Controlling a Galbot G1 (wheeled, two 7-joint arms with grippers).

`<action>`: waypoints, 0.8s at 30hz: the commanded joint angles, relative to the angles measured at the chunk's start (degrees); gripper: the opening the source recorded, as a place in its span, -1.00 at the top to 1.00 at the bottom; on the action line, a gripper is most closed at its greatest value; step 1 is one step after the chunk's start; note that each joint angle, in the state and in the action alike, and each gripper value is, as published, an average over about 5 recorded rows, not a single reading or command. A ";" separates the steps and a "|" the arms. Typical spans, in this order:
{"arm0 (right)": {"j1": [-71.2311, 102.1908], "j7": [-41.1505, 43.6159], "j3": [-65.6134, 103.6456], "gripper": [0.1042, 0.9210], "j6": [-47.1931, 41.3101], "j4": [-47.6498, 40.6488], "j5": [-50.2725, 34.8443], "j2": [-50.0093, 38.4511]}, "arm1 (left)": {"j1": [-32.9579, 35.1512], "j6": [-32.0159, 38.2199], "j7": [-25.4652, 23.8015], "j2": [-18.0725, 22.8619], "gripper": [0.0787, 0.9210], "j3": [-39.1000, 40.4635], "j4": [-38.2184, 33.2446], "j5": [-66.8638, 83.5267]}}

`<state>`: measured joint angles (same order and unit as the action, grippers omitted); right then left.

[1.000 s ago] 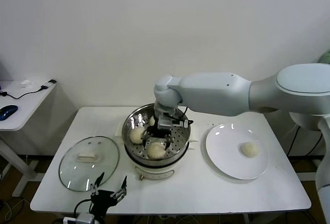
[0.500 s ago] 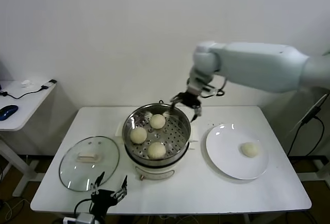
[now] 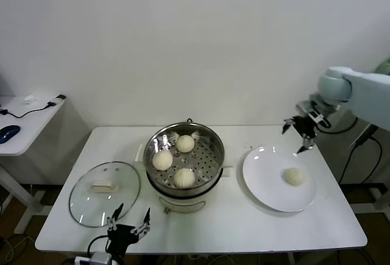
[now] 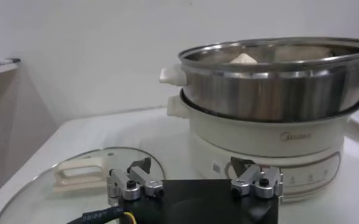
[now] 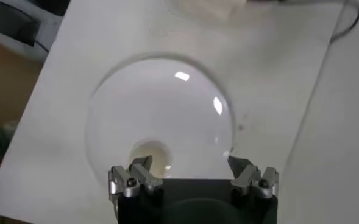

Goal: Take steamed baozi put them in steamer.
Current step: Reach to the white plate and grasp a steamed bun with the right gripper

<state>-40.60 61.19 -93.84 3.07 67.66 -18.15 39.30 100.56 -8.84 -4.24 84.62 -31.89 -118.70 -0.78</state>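
Last baozi (image 3: 295, 176) could be nudged off the plate (image 3: 262, 180) if approached off-centre by the unclenched, empty right gripper (image 3: 299, 132).

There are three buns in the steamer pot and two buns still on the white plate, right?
Not quite. The steamer pot does hold three buns, but the white plate has only one bun left on it, not two. The head view shows this. The open right gripper hangs above the plate's far edge.
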 commanded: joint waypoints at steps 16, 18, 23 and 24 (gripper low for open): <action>32.96 -6.43 26.25 -0.76 -12.18 -12.44 10.46 1.21 | 0.33 0.09 -0.22 0.22 -0.77 -0.71 -0.21 -0.05; 33.10 -6.56 26.68 -0.76 -12.30 -12.67 10.22 1.71 | 0.34 0.12 -0.22 0.19 -0.77 -0.69 -0.14 -0.04; 32.60 -6.32 26.37 -0.76 -12.30 -12.70 9.91 2.04 | 0.33 0.15 -0.21 0.04 -0.77 -0.55 0.00 -0.03; 32.52 -6.34 26.38 -0.76 -12.29 -12.72 9.92 2.06 | 0.32 0.14 -0.21 0.03 -0.77 -0.48 -0.01 -0.04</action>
<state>-12.40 56.00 -71.45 -7.72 56.89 -9.21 39.99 100.87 -8.68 -4.44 84.74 -32.42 -118.79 -0.82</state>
